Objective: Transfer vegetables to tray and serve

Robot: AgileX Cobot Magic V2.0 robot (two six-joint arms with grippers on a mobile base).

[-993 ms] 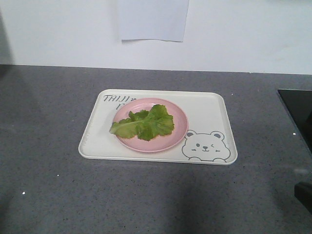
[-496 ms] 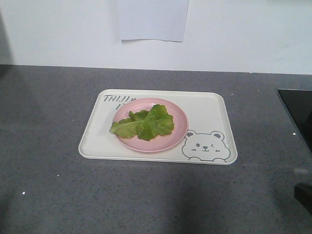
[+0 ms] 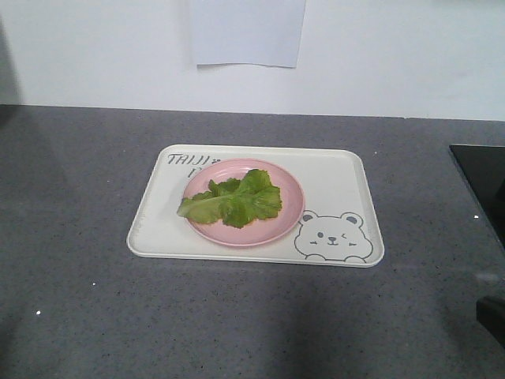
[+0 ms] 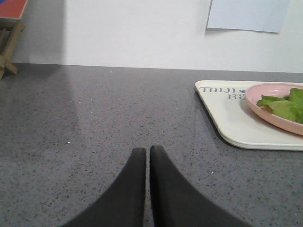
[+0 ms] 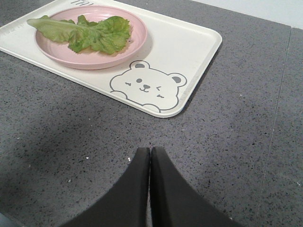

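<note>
Nearest us, our left gripper [image 4: 147, 150] and right gripper [image 5: 150, 151] hover over the grey counter [image 3: 71, 237], each with fingers pressed together and holding nothing. Beyond them the tray [image 3: 339, 189] lies flat, carrying a pink plate [image 3: 288, 213] with the vegetables [image 3: 233, 201] on it.

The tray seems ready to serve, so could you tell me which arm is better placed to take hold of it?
Probably the right. Its shut end effector faces the tray's bear corner with a short stretch of counter between. The left end effector, also shut, has the tray off to its right and seemingly farther. The lettuce lies on the pink plate.
</note>
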